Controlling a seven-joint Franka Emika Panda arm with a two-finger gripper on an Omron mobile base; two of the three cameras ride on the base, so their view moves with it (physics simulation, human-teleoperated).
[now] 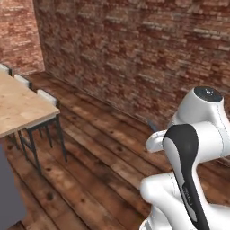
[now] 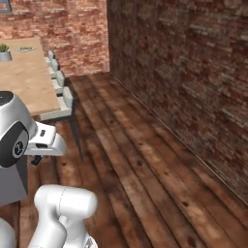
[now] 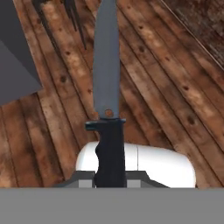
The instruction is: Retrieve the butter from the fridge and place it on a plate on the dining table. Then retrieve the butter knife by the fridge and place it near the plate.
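My gripper [image 3: 109,178] is shut on the black handle of the butter knife [image 3: 106,65]. Its grey blade points away from the hand, over the wooden floor. In the left base view the blade tip [image 1: 152,125] pokes out just beyond the white hand. The dining table [image 1: 18,108] is a light wood top at the left, also seen in the right base view as the dining table [image 2: 26,80]. At its far end lies a small pale flat shape, the plate [image 2: 25,49], too distant to show what is on it. The fridge is out of view.
A potted plant [image 2: 5,53] stands at the table's far end. Cushioned chairs [image 1: 47,99] line the table's right side, with the table's dark legs [image 1: 10,193] below. A brick wall [image 1: 143,49] runs along the right, with plank floor [image 2: 145,160] between it and the table.
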